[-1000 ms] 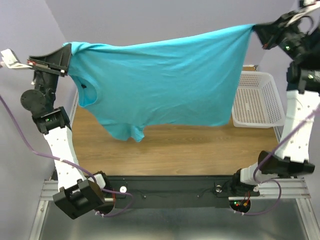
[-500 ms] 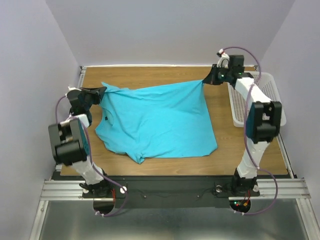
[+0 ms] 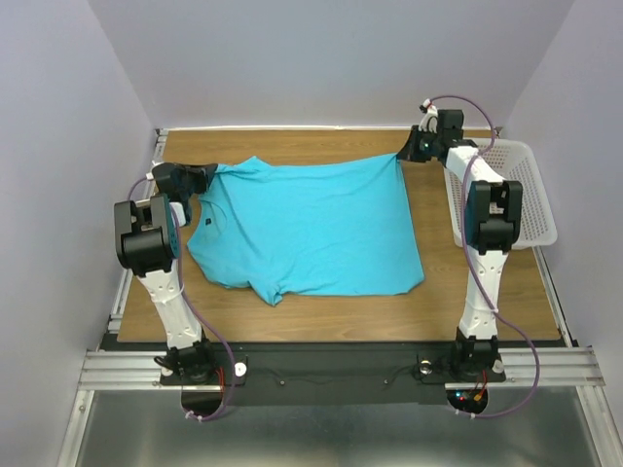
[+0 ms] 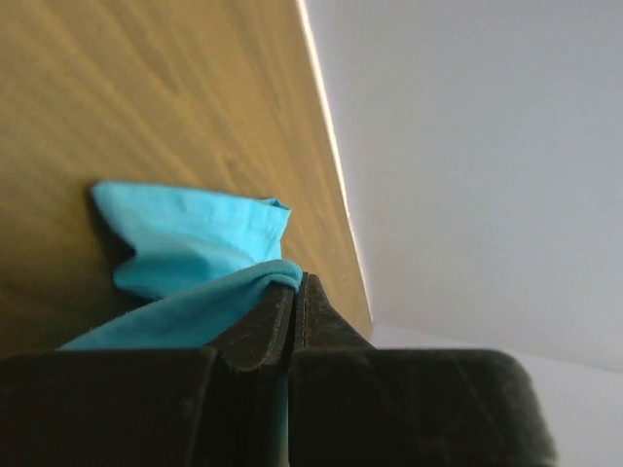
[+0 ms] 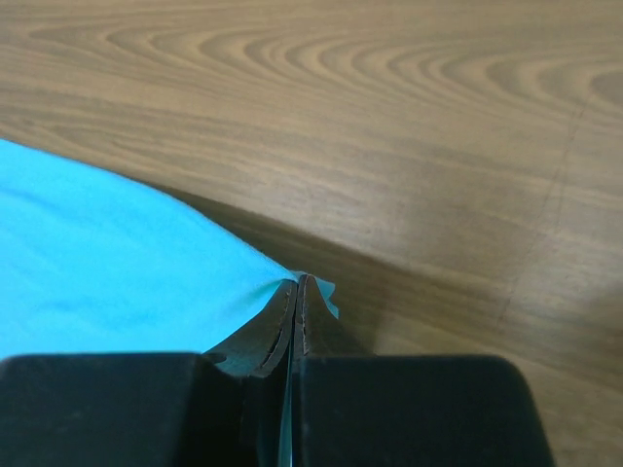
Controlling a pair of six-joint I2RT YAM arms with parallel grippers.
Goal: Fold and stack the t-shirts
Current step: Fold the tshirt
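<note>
At the left edge of the wooden table (image 3: 292,144), the left gripper (image 3: 208,173) sits low over the wood, its jaws pressed together on a bunched shoulder corner of the t-shirt (image 3: 311,229). The left wrist view shows the turquoise cloth gathered into a twist between the closed tips, with a fold of it lying on the wood just beyond. From there the shirt spreads across the middle of the table, mostly flat. Its far edge is drawn in a fairly straight line between the two grippers, and its neck opening faces the left side, with a small dark label (image 3: 206,226) inside it. The near-left corner is rumpled, the cloth bunched there in a lump. At the shirt's far right corner, the right gripper (image 3: 403,154) pinches a thin tip of the cloth between closed jaws, close above the wood. Further right, a white mesh basket (image 3: 531,199) stands at the table's right edge, apart from the shirt.
</note>
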